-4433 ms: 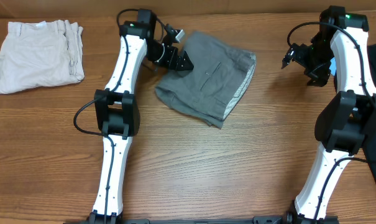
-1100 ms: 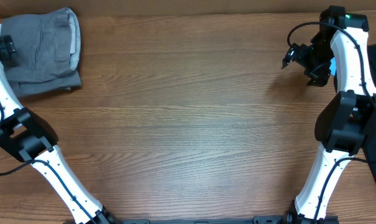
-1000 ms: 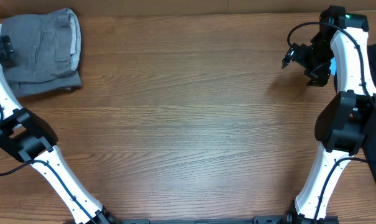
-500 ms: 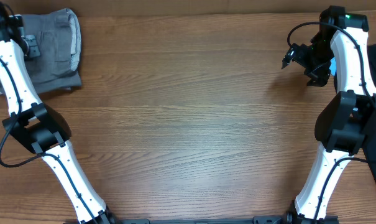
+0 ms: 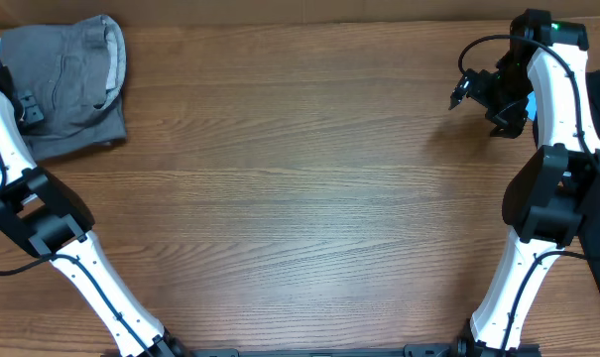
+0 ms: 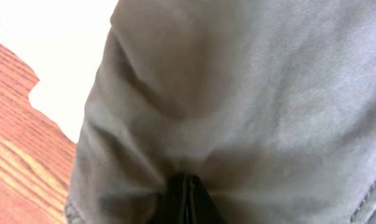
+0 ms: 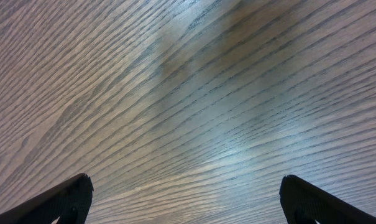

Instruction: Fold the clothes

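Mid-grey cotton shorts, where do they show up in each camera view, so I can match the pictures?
Overhead: the mid-grey cotton shorts lie folded in the top-left corner.
Left wrist: they fill most of the frame.
Right wrist: not in it.
Shared landmark: the wooden table, seen at bottom left in the left wrist view and filling the right wrist view.

From above, the brown wooden table is bright and evenly lit, with a pale shine across its middle and only faint, soft shadows. At the left wrist, the grey cotton shorts are so close they look fuzzy, and the top left corner is washed out white. At the right wrist, a bluish glare crosses the wood below a soft dark patch, and the black fingertips show no detail.
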`<control>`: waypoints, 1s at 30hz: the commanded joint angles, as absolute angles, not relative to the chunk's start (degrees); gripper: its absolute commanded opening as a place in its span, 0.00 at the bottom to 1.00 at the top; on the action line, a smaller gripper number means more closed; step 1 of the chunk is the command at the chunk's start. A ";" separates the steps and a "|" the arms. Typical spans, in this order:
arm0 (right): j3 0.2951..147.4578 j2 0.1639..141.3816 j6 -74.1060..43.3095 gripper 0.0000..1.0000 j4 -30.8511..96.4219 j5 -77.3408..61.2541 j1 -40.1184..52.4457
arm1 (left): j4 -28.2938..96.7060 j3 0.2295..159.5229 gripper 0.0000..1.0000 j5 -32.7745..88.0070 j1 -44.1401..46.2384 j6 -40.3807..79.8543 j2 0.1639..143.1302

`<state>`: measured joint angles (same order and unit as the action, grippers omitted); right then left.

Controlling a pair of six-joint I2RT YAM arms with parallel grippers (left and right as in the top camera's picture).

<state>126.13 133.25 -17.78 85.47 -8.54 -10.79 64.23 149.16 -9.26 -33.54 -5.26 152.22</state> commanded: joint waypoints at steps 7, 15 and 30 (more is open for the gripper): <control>127.20 132.33 -17.63 1.00 85.36 -8.14 -10.68 | 65.45 150.19 0.11 -9.58 -32.05 -3.68 141.01; 127.20 132.33 -17.63 1.00 85.36 -8.14 -10.68 | 70.87 150.19 0.23 10.28 -29.30 -3.60 135.26; 129.43 124.62 -11.70 1.00 85.47 -25.52 -11.38 | 73.49 150.15 1.00 17.61 -12.99 -3.62 125.36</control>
<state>127.07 132.44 -14.31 84.40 -23.59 -10.90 72.71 149.73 16.47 -13.69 -3.92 124.99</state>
